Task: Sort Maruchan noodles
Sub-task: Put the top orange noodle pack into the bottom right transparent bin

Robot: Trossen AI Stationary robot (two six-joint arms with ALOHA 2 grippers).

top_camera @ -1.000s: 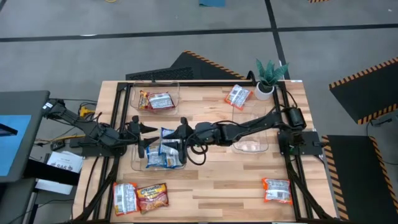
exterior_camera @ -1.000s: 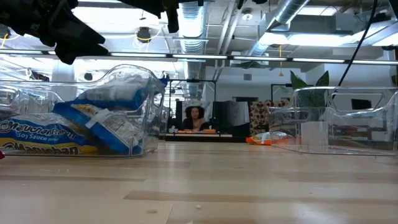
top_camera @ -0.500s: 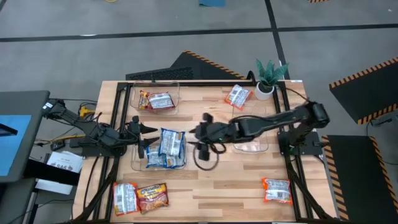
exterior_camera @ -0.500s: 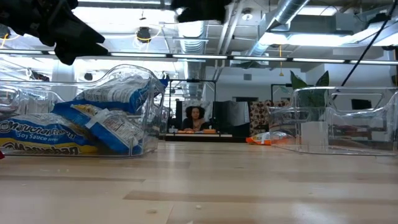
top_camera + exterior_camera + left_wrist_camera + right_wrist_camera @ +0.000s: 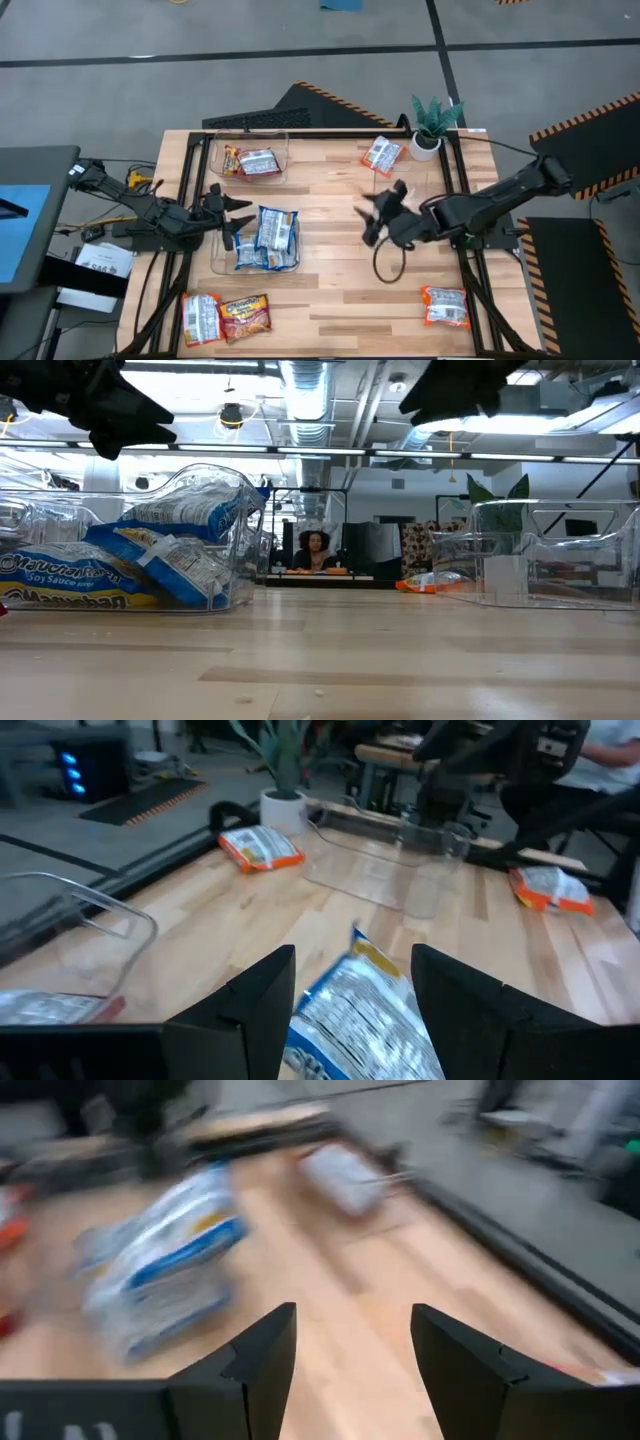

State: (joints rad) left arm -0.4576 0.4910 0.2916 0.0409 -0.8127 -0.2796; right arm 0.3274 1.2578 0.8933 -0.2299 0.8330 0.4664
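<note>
The right end effector (image 5: 378, 216) hangs released and empty over mid-bench; the left end effector (image 5: 224, 212), also released, waits beside the blue packets (image 5: 268, 238). Next, I judge, descend squarely on the orange packet (image 5: 443, 304), gripping its middle.

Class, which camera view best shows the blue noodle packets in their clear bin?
The high view: the whole blue packets stack lies uncovered inside the bin. The low view shows them side-on through the bin's wall, the left wrist view only one packet's end, the right wrist view a blur.
</note>
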